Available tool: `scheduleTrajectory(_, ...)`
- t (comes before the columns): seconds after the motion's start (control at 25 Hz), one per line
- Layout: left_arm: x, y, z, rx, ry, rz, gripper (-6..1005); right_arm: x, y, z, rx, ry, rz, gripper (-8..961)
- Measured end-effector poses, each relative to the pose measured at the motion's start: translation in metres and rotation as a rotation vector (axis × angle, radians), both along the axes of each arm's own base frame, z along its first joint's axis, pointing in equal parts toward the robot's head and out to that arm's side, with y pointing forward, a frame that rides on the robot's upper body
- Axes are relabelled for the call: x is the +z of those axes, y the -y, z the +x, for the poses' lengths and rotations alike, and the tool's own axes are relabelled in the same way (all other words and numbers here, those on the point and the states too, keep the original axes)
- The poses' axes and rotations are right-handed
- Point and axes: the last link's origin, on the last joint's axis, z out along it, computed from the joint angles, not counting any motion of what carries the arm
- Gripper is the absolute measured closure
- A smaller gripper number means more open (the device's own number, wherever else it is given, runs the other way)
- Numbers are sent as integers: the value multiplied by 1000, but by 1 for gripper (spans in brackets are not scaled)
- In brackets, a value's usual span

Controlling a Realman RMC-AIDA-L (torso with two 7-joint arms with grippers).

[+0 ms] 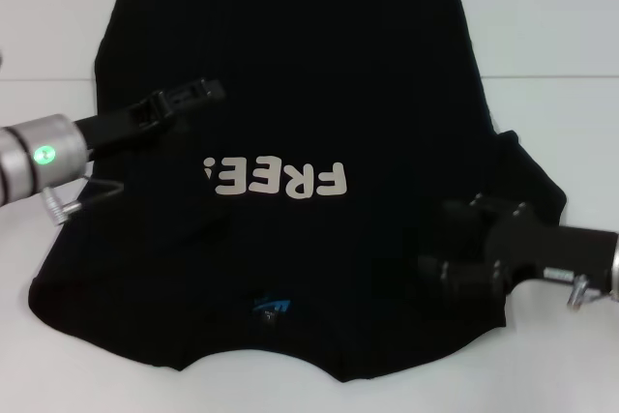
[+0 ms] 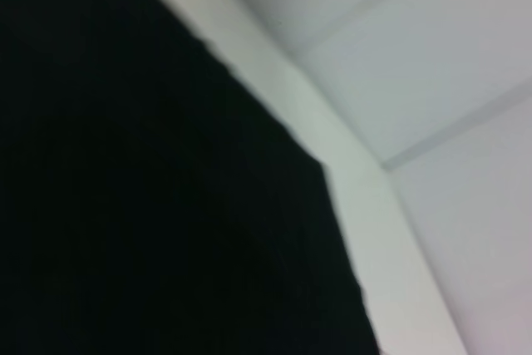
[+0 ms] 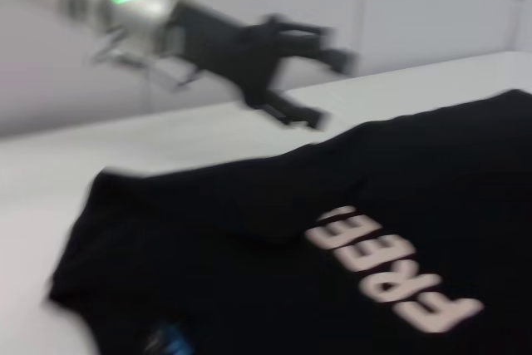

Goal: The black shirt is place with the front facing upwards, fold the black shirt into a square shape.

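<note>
The black shirt (image 1: 290,74) lies flat on the white table, front up. Its white "FREE!" print (image 1: 276,179) reads upside down from my head, and the blue neck label (image 1: 271,305) is at the near edge. My left gripper (image 1: 208,92) hovers above the shirt's left half, open and holding nothing; the right wrist view also shows this left gripper (image 3: 328,85) raised over the table, beyond the shirt (image 3: 249,230). My right gripper (image 1: 437,237) is low over the shirt's near right part, beside the right sleeve (image 1: 527,176), its fingers apart. Black cloth (image 2: 125,205) fills most of the left wrist view.
The white table (image 1: 551,36) shows around the shirt on all sides. A table edge (image 2: 332,139) and pale wall panels appear in the left wrist view. A seam line crosses the table at the far right (image 1: 551,76).
</note>
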Motion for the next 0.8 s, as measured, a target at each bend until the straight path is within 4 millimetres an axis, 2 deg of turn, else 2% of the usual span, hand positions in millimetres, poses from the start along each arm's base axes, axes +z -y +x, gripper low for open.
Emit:
scheduleTrajectory(0.08, 9, 12, -3, -117, -35, 3, 39, 10, -6, 3, -91, -46, 21, 41)
scheduleTrajectory(0.24, 23, 49, -15, -393, -167, 18, 40, 45, -25, 5, -352, -146, 23, 43)
scheduleTrajectory(0.4, 18, 81, -25, -604, -305, -26, 40, 83, -49, 1, -630, -135, -25, 44)
scheduleTrajectory(0.52, 12, 96, -30, -698, -364, -47, 40, 101, -66, 2, -909, -59, -49, 45)
scheduleTrajectory(0.64, 9, 103, -32, -743, -385, -48, 40, 106, -78, -1, -1086, 41, -19, 47)
scheduleTrajectory(0.8, 5, 105, -30, -768, -391, -64, 40, 97, -86, -7, -1133, 152, 5, 48)
